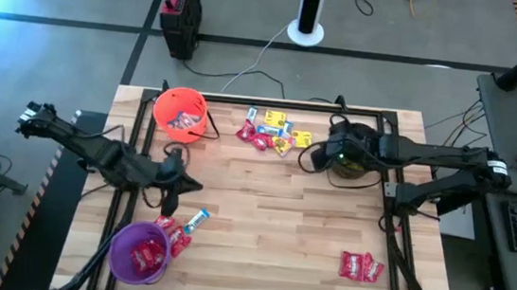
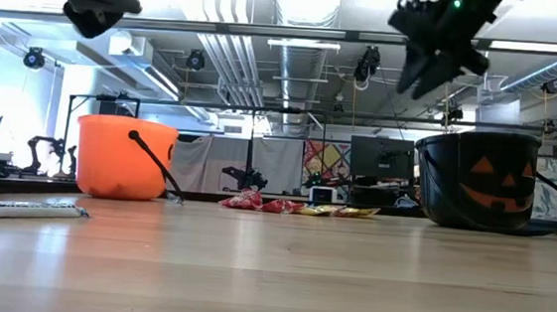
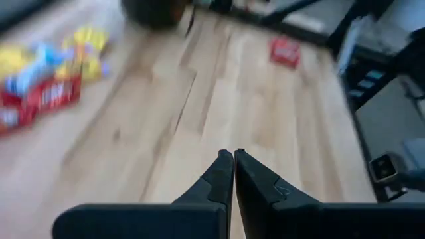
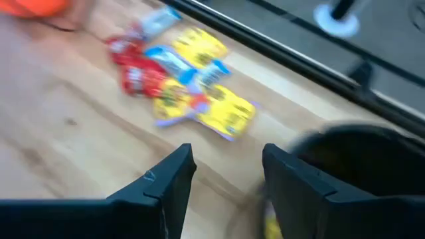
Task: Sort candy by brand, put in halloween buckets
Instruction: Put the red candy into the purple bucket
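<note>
Right gripper (image 1: 334, 152) hangs over the black bucket (image 1: 357, 159), fingers spread; rise straight before returning to the candy pile (image 1: 274, 132) beside it. Left gripper (image 3: 233, 166), fingers pressed together, is moving

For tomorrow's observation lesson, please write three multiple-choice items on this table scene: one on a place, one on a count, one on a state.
1. Where is the right tool?
A. above the black bucket
B. above the purple bucket
C. off the table

2. How many buckets stand on the table?
A. two
B. three
C. four

3. How are the left tool's fingers?
A. wide apart
B. closed together
C. clamped on a candy

Answers:
1. A, the high view shows it over the black bucket's rim.
2. B, the orange bucket, black and purple ones.
3. B, its wrist view shows the tips touching with nothing between.
</note>
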